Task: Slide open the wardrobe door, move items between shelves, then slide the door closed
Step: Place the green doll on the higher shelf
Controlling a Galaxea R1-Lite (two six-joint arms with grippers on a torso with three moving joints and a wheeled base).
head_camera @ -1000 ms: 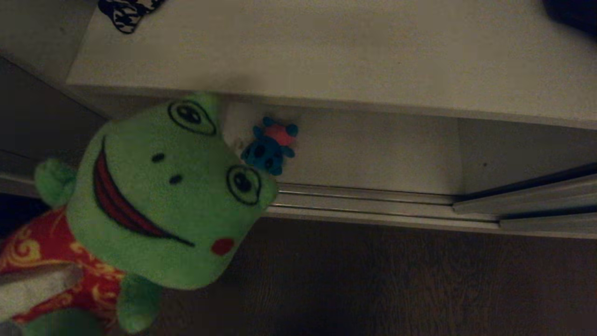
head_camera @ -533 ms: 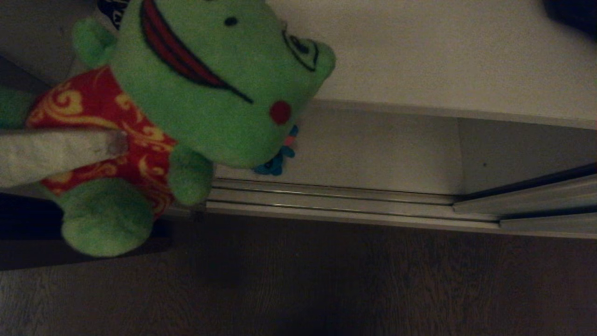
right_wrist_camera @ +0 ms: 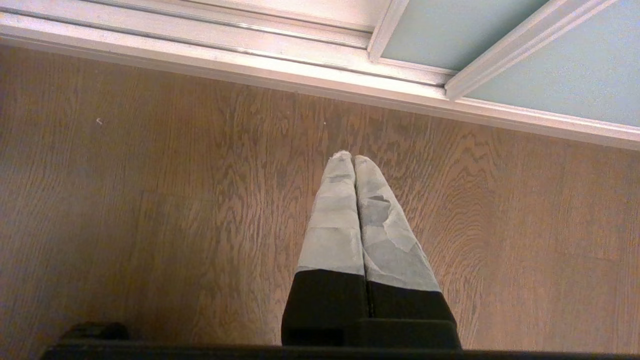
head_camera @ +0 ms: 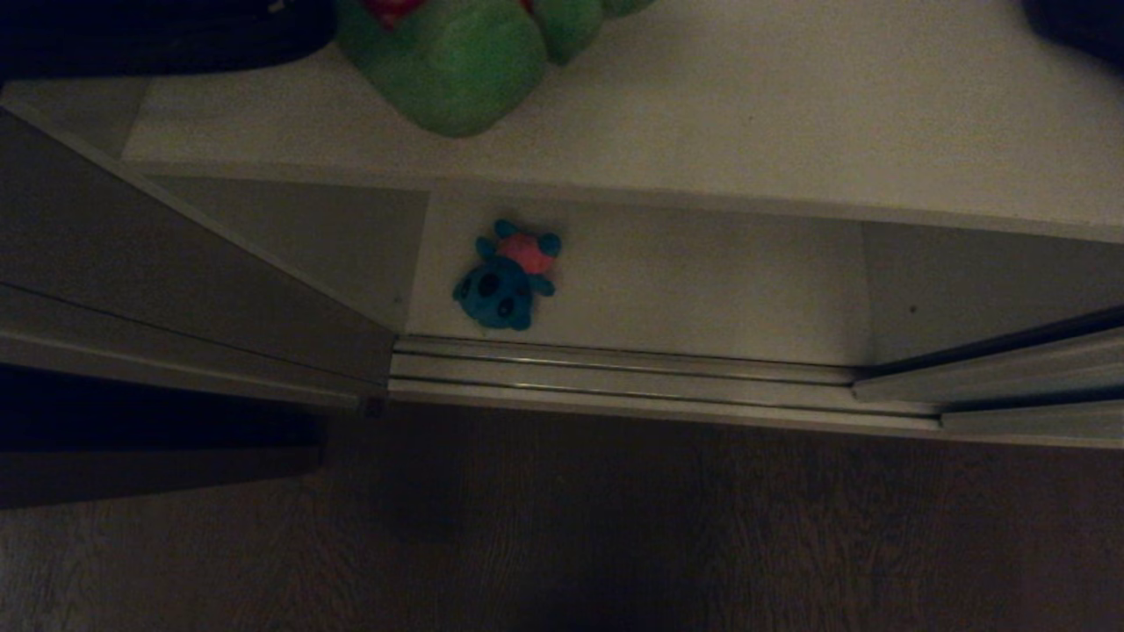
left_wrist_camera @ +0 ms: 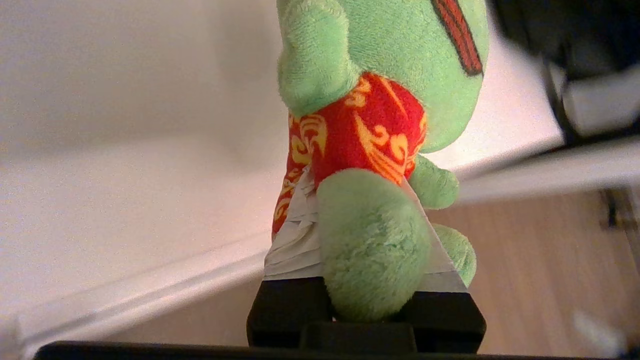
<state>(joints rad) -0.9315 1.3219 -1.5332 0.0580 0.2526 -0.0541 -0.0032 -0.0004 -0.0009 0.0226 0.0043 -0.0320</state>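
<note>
So, head view first: the wardrobe is open, with the sliding wardrobe door (head_camera: 992,373) pushed off to the right side of the floor track (head_camera: 615,373). The green frog plush (head_camera: 457,61) is up at the top edge of the frame, over the upper shelf (head_camera: 790,114), with only its foot and a bit of its body showing. I can't tell from here whether it's resting on the board or hanging just above it. The little teal plush (head_camera: 505,276) lies on the lower shelf (head_camera: 702,290), just behind the track. A big black bag (head_camera: 1080,26) peeks in at the top right corner.

Left wrist view: the left gripper (left_wrist_camera: 365,240) has its taped fingers (left_wrist_camera: 295,240) pinching the frog around its red-and-gold shirt, one green foot bulging out between them. The white shelf board is right under it.

Right wrist view: the right gripper (right_wrist_camera: 356,200) is parked over the wooden floor (right_wrist_camera: 150,200), its jaws pressed together on nothing, with the track and door frame ahead of it.

My read is that we're mid-transfer, frog going onto the upper shelf. Next it needs setting down well back from the shelf's front edge, then the jaws spread and the arm backs straight out so the plush doesn't snag on the tape and get dragged off. The teal one and closing the door are still to do, I'd guess.
</note>
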